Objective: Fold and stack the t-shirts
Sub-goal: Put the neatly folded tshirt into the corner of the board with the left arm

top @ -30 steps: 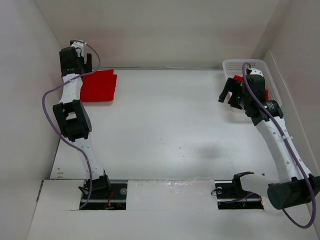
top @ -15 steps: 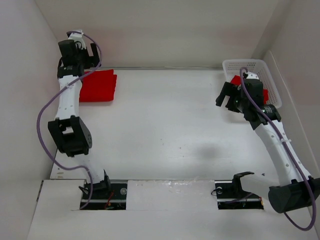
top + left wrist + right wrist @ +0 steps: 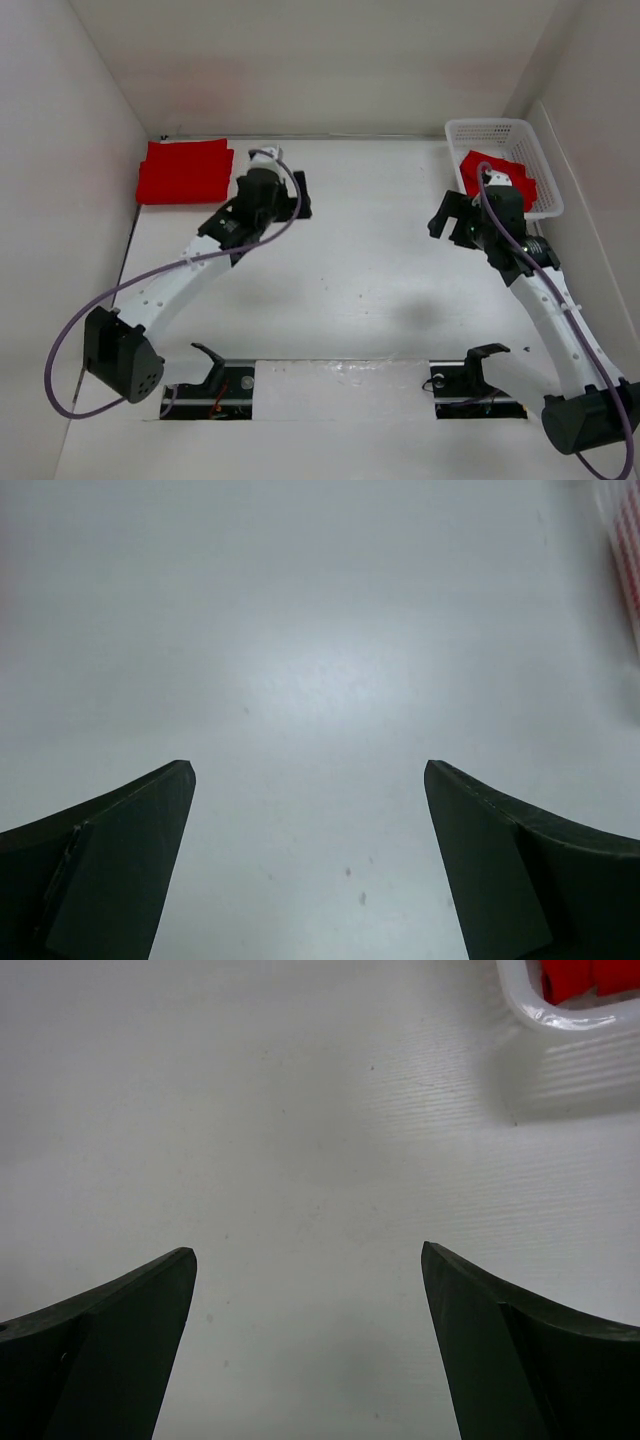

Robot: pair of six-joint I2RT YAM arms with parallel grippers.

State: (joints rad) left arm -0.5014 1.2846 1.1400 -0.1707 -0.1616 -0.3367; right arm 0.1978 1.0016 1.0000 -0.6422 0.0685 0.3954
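Observation:
A folded stack of red t-shirts (image 3: 186,171) lies at the table's far left corner. More red t-shirts (image 3: 505,172) lie crumpled in the white mesh basket (image 3: 497,131) at the far right; a bit of them shows in the right wrist view (image 3: 588,977). My left gripper (image 3: 298,196) is open and empty over bare table, right of the folded stack; its wrist view (image 3: 308,780) shows only table between the fingers. My right gripper (image 3: 448,218) is open and empty, just left of the basket, over bare table (image 3: 310,1260).
The basket's rim shows at the top right of the right wrist view (image 3: 545,1015) and its mesh at the right edge of the left wrist view (image 3: 628,550). White walls enclose the table on three sides. Both arm bases sit at the near edge.
My left arm has swung from the far left corner, by the folded stack, out to the right over the middle of the table. My right gripper has moved slightly down and left, away from the basket.

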